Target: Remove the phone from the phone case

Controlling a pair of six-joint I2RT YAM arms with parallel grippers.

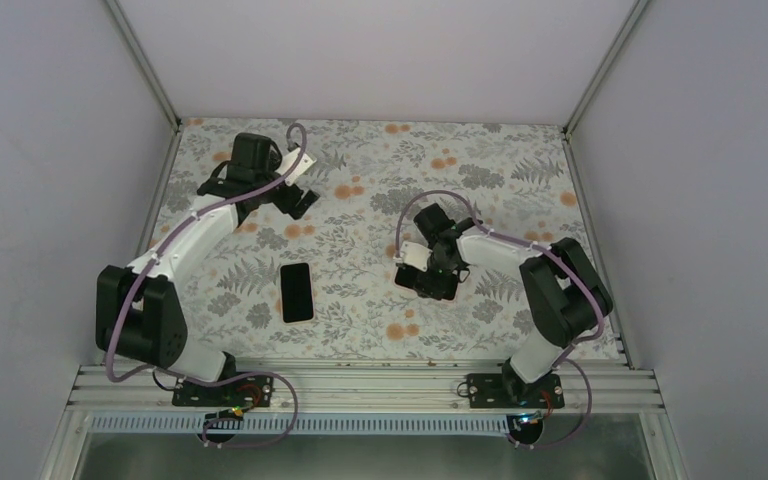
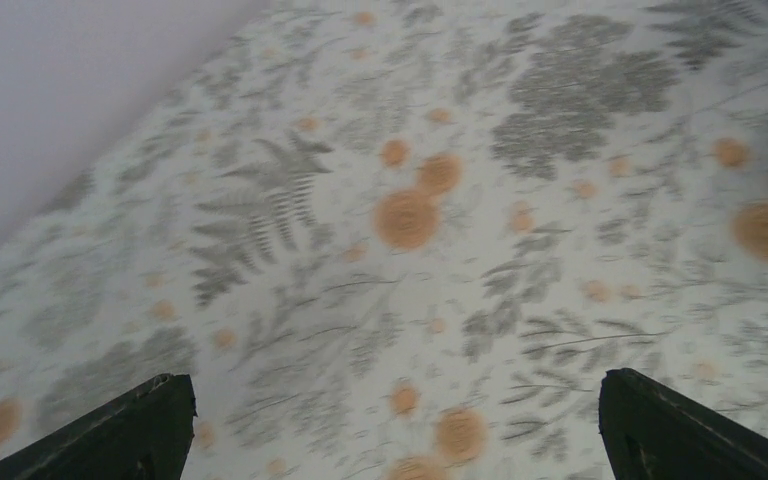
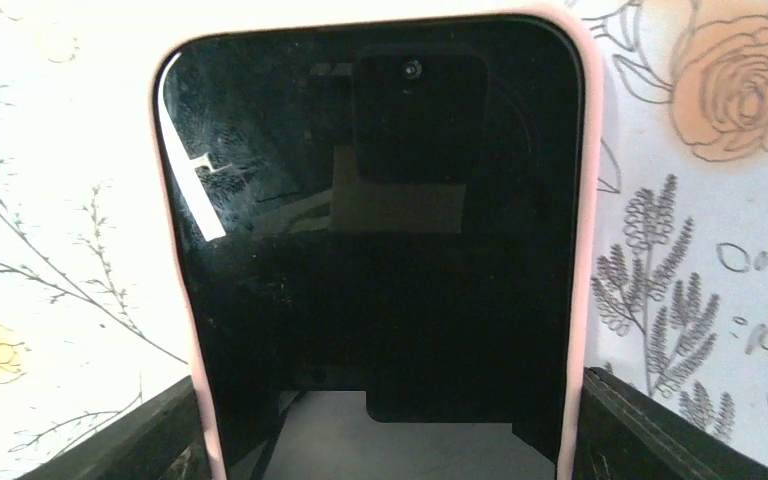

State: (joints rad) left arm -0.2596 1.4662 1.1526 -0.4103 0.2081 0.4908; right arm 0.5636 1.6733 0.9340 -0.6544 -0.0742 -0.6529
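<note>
- Our right gripper [image 1: 430, 272] clamped the pink phone case [image 3: 589, 200] by its sides; we judged the phone [image 3: 380, 300] unremoved inside
- A black slab [image 1: 297, 292] lay on the worktop [image 1: 360, 335] at its 9 o'clock
- Our left gripper [image 2: 390, 425] gaped empty

The table [image 1: 380, 150] carries a covering printed with grey ferns and orange blossoms. A flat black rectangular device [image 1: 297, 291] lies on it, left of centre, toward the near edge. An aluminium rail [image 1: 360, 385] runs along the near edge.
</note>
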